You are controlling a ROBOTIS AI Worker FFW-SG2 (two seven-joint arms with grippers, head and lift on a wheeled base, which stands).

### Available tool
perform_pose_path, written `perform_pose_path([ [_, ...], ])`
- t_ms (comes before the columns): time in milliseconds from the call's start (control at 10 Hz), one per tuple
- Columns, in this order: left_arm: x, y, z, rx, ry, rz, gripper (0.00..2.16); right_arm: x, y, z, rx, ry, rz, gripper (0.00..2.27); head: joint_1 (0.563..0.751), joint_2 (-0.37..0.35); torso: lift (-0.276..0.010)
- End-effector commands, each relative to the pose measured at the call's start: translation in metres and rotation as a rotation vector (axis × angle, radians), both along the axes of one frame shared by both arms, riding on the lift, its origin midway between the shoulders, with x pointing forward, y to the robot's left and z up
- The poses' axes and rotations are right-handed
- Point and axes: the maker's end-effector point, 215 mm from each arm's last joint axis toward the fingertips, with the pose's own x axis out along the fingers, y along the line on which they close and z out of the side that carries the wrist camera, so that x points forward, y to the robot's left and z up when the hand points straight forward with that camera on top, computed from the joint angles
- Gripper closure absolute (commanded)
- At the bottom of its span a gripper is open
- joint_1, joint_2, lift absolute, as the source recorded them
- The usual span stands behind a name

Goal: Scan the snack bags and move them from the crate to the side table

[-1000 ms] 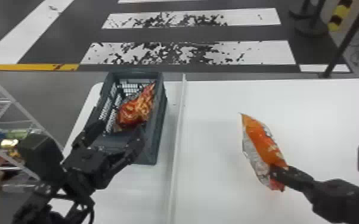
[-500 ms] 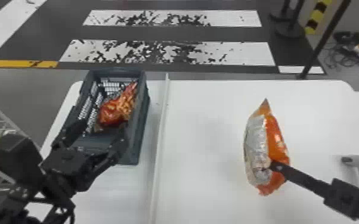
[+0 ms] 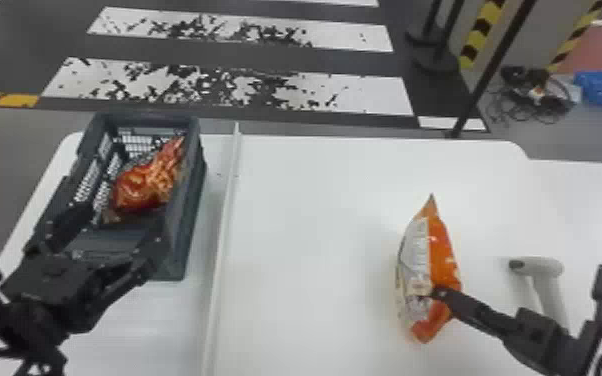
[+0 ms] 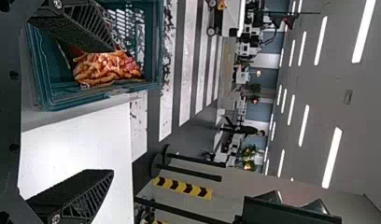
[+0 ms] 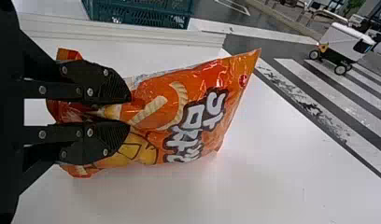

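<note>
1. head view: right pincer, closed on the near end of the orange bag, over the surface; scanner to the bag's right.
2. head view: left pincer, wide open and empty, at the crate's near end; red bag inside the crate.
3. right wrist view: orange bag pinched between both fingers.
</note>
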Motion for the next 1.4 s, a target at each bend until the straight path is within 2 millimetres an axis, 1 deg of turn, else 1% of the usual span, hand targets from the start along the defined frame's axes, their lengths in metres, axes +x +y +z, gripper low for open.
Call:
perform_pose_path([
  [0,-0.003,-0.004,0.001,-0.005,0.001,-0.012,0.07,0.002,-0.011,-0.007,-0.048,0.013,-0.011,0.05,0.695,-0.094,-0.087],
  [200,-0.005,-0.007,0.003,-0.007,-0.001,-0.018,0.07,0.009,-0.033,-0.02,-0.097,0.034,-0.049,0.06,0.695,-0.136,-0.087],
  [300,-0.005,-0.009,0.003,-0.007,-0.002,-0.02,0.07,0.021,-0.056,-0.022,-0.136,0.012,-0.099,0.07,0.695,-0.146,-0.087],
  [400,-0.005,-0.012,0.003,-0.006,-0.001,-0.025,0.07,0.031,-0.079,-0.022,-0.185,-0.01,-0.133,0.08,0.695,-0.173,-0.087],
  [500,-0.006,-0.014,0.002,-0.004,0.0,-0.028,0.07,0.047,-0.111,-0.016,-0.259,-0.065,-0.169,0.08,0.695,-0.206,-0.087],
  [600,-0.006,-0.014,0.003,-0.003,0.001,-0.028,0.07,0.06,-0.126,-0.004,-0.291,-0.129,-0.165,0.07,0.695,-0.248,-0.087],
  [700,-0.006,-0.015,0.002,-0.002,0.003,-0.031,0.07,0.068,-0.125,0.014,-0.249,-0.209,-0.141,0.06,0.695,-0.277,-0.087],
  [800,-0.007,-0.018,0.001,0.003,0.004,-0.034,0.07,0.077,-0.126,0.037,-0.225,-0.303,-0.134,0.06,0.695,-0.282,-0.087],
  [900,-0.006,-0.018,0.001,0.004,0.004,-0.032,0.07,0.079,-0.122,0.058,-0.178,-0.38,-0.114,0.06,0.695,-0.285,-0.087],
  [1000,-0.006,-0.018,0.001,0.003,0.004,-0.033,0.07,0.081,-0.113,0.074,-0.138,-0.442,-0.087,0.07,0.695,-0.284,-0.087],
  [1100,-0.006,-0.021,-0.002,0.003,0.007,-0.034,0.07,0.084,-0.1,0.08,-0.122,-0.477,-0.069,0.29,0.695,-0.276,-0.087],
  [1200,-0.006,-0.021,-0.002,0.005,0.006,-0.034,0.07,0.09,-0.09,0.084,-0.129,-0.522,-0.064,1.14,0.695,-0.271,-0.087],
  [1300,-0.006,-0.022,-0.001,0.003,0.005,-0.036,0.07,0.091,-0.079,0.077,-0.124,-0.513,-0.051,2.17,0.695,-0.26,-0.087],
])
